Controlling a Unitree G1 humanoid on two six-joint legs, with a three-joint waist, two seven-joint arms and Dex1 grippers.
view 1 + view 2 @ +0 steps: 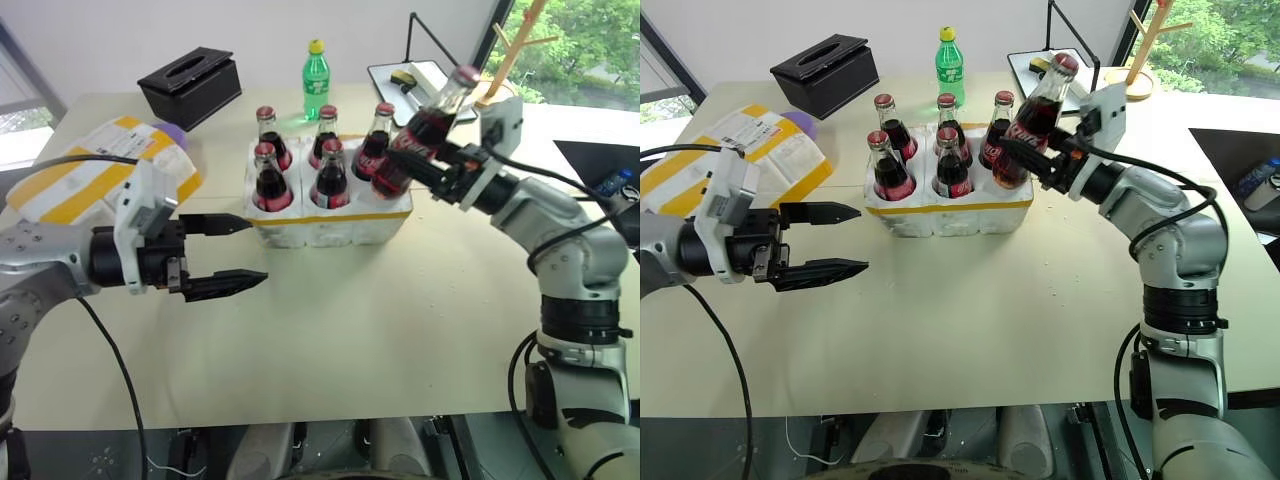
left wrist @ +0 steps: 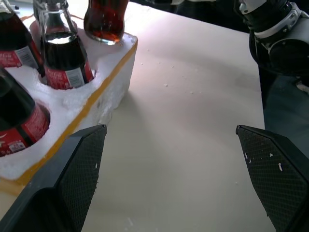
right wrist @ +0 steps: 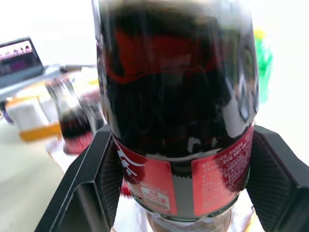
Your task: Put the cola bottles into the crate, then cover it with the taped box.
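The white foam crate (image 1: pixel 330 230) with a yellow band stands mid-table, and several cola bottles (image 1: pixel 270 182) stand upright in its wells. My right gripper (image 1: pixel 415 160) is shut on one more cola bottle (image 1: pixel 432 118), which leans with its cap to the right and its base over the crate's near right well. In the right wrist view this bottle (image 3: pixel 178 121) sits between both black fingers (image 3: pixel 99 179). My left gripper (image 1: pixel 255 252) hangs open and empty to the left of the crate's front, apart from it. The taped box (image 1: pixel 85 180) lies at the table's far left.
A black tissue box (image 1: pixel 190 85) and a green bottle with a yellow cap (image 1: pixel 316 80) stand behind the crate. A white tray (image 1: pixel 400 75) and a wooden stand (image 1: pixel 510 55) sit at the back right. Bare tabletop (image 1: pixel 380 320) stretches in front of the crate.
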